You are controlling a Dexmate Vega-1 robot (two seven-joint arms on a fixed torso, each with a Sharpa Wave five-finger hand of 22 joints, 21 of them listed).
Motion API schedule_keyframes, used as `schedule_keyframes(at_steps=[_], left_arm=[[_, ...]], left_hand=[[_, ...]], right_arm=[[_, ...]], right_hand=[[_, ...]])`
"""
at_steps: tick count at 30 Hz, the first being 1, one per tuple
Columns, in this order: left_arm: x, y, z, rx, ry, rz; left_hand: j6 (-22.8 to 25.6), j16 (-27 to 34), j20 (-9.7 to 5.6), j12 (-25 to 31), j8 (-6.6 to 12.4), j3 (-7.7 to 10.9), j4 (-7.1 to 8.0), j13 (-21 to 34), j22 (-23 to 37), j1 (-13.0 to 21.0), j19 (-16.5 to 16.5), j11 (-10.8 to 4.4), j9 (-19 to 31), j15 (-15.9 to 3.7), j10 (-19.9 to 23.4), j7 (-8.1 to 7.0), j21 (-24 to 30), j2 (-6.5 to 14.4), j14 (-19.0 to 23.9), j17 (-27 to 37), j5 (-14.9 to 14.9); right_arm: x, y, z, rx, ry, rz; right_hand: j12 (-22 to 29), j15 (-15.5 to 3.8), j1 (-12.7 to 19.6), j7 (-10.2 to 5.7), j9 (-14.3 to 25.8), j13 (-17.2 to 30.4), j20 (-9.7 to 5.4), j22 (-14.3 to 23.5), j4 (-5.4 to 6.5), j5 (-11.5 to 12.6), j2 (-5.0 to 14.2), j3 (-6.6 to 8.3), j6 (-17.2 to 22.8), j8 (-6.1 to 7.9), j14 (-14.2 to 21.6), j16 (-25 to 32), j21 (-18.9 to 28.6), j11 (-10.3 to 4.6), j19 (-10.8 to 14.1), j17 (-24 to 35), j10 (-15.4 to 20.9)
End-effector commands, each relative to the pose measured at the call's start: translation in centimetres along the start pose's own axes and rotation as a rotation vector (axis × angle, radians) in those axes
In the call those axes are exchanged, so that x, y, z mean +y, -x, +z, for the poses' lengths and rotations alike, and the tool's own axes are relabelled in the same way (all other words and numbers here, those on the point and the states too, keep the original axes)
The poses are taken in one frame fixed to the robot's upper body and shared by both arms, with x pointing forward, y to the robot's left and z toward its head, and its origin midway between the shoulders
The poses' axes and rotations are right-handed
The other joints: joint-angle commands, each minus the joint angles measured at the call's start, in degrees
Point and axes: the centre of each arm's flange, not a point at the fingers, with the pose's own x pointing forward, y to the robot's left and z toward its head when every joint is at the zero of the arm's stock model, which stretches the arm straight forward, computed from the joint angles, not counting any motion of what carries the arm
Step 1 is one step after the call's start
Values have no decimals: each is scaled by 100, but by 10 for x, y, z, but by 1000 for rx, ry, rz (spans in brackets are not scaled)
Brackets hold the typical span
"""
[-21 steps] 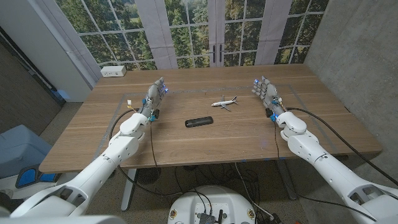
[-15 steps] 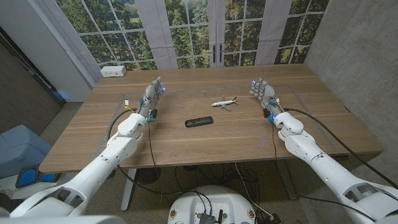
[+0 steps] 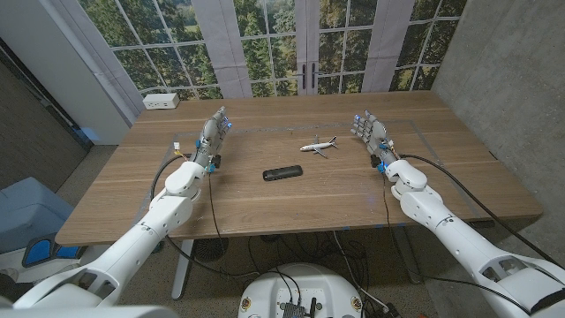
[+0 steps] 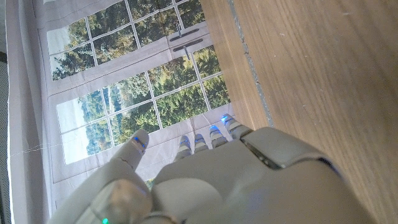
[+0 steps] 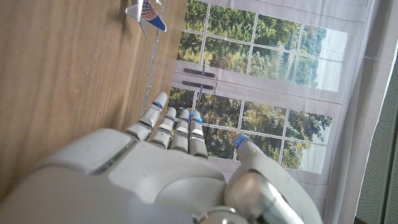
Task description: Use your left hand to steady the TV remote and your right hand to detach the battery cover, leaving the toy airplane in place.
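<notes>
A black TV remote (image 3: 282,173) lies flat near the middle of the wooden table (image 3: 291,199). A small white toy airplane (image 3: 319,146) sits behind it and to its right; its tail (image 5: 147,13) shows in the right wrist view. My left hand (image 3: 214,134) hovers edge-down well above the table to the left of the remote, well apart from it, fingers apart and straight, holding nothing. My right hand (image 3: 372,132) hovers the same way to the right of the airplane, open and empty. The left wrist view looks past my left hand (image 4: 205,180), the right wrist view past my right hand (image 5: 161,174).
A white power box (image 3: 161,102) sits at the table's far left corner. Curtained windows and a door stand behind the table. Black cables hang from both forearms over the table's near part.
My right hand has drifted a little left, toward the airplane. My left hand has shifted slightly back and left. The remote and airplane have not moved.
</notes>
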Motion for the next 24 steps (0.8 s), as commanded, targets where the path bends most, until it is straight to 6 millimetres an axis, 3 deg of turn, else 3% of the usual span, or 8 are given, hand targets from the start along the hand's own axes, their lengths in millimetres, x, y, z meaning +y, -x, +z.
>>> schedule_keyframes(at_steps=[1, 11, 24], left_arm=[[-6, -6, 16, -58, -158, 14], [-14, -20, 34, -102, -279, -28], [-17, -32, 48, -136, -382, -58]], left_hand=[[298, 21, 27, 80, 77, -5, -232, 26, 20, 66, 204, 73, 29, 14, 230, -44, 60, -94, 181, 17, -55], [619, 50, 221, 142, 96, 32, -478, 42, 36, 149, 536, 229, 43, 163, 632, -12, 104, -36, 507, 32, -122], [816, 128, 315, 192, 86, 58, -593, 58, 47, 126, 786, 211, 54, 181, 983, 46, 131, 11, 970, 53, -171]], right_arm=[[-2, 4, -5, -4, -9, -17], [0, -2, -9, 7, -6, -27], [3, -6, -12, 9, -8, -46]], right_hand=[[51, 21, 6, 27, 27, -11, -59, 31, -37, -20, 72, 42, 70, 47, 85, 42, -33, 50, 69, -4, 112], [59, 83, 75, 41, 28, -48, 24, 35, -157, -48, 58, 62, 105, 53, 123, 77, -78, 110, 159, -32, 160], [92, 129, 150, 56, 31, -86, 88, 41, -281, -87, 78, 92, 164, 66, 174, 123, -139, 133, 242, -53, 276]])
